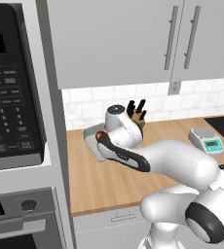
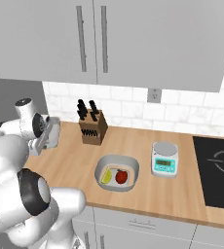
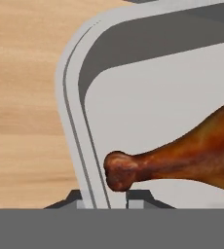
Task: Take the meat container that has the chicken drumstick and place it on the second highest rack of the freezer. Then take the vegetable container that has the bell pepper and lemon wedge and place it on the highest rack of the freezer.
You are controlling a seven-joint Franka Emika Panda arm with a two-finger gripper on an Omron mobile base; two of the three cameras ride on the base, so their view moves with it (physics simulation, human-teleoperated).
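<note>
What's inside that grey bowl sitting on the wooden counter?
The rounded grey bowl holds a small red bell pepper piece and a pale yellow lemon wedge. Its near wall leaves the bottom visible.

End effector (image 3: 109,202) at six o'clock pinches the grey meat container (image 3: 72,116) wall; chicken drumstick (image 3: 182,158) lies toward four o'clock, wooden bench (image 3: 21,97) at nine.

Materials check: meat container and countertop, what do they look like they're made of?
Meat container: probably matte plastic; uniform light grey, smooth moulded rounded rim, no shine. Countertop: looks like light wood or wood laminate; tan with fine streaked grain, satin finish. It's all rendered, so these are guesses from appearance.
</note>
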